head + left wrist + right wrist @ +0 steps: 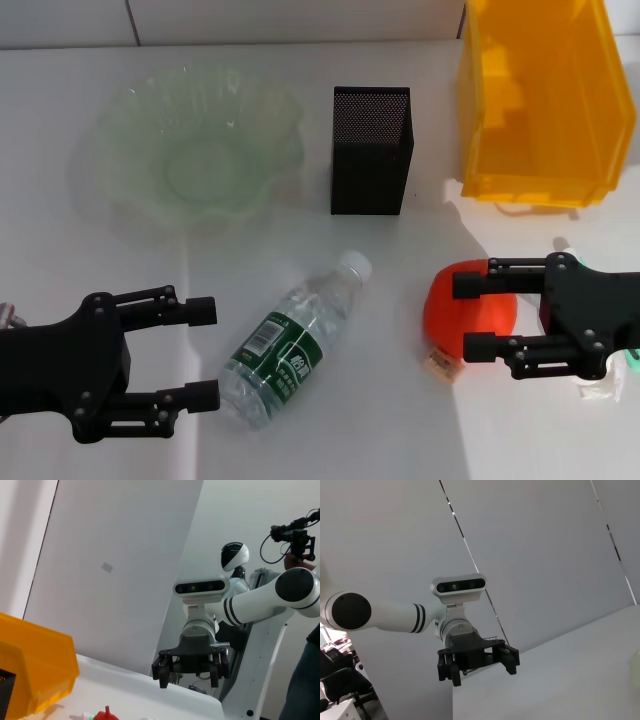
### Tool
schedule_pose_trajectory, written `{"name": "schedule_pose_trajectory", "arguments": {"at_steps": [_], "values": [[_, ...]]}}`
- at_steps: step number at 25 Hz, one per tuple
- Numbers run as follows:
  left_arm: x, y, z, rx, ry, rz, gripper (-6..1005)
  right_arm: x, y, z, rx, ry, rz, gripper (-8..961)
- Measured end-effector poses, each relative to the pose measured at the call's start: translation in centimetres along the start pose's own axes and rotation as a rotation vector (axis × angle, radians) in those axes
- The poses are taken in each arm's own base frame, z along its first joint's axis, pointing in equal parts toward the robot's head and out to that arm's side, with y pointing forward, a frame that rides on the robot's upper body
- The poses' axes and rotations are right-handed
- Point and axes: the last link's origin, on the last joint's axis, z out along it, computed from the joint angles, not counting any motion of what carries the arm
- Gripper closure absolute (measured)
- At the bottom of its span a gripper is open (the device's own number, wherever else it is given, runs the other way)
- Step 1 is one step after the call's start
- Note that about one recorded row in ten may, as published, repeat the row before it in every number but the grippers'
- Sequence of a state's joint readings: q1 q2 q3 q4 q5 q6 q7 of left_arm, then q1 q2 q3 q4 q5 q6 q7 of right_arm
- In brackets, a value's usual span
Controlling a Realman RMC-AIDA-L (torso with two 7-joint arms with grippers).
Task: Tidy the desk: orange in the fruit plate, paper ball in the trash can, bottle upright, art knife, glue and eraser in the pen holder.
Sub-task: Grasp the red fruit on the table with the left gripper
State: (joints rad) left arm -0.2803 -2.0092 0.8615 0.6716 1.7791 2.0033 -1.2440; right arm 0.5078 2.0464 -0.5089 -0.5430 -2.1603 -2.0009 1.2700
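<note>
Bottle (293, 345): lying on its side.
Left gripper (207, 354): hovering left of bottle, jaws wide.
Right gripper (472, 316): hovering right of bottle, jaws wide above orange (468, 303).

The right gripper (478, 317) covers part of the orange (462, 304), and the eraser (441, 364) beside it is too small to make out its mark. A whitish thing (598, 390) pokes out from under that gripper at the head view's right edge; I cannot tell what it is. The trash can (540, 100) is cut off by the top edge, and so is the left arm (30, 385) at the left.
</note>
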Motion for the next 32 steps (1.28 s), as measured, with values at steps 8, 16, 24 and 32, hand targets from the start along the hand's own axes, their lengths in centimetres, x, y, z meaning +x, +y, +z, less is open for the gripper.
{"name": "schedule_pose_trajectory", "arguments": {"at_steps": [8, 16, 24, 32], "values": [[0.0, 0.0, 0.0, 0.001, 0.003, 0.001, 214, 0.0, 0.0, 0.0, 0.001, 0.001, 0.0, 267], [0.0, 0.0, 0.0, 0.001, 0.006, 0.001, 215, 0.0, 0.0, 0.0, 0.0, 0.001, 0.0, 266], [0.2, -0.2, -0.2, 0.018, 0.016, -0.021, 215, 0.2, 0.1, -0.1, 0.004, 0.0, 0.006, 266], [2.5, -1.5, -0.7, 0.058, -0.017, -0.114, 214, 0.5, 0.2, -0.5, 0.014, 0.002, 0.013, 267]]}}
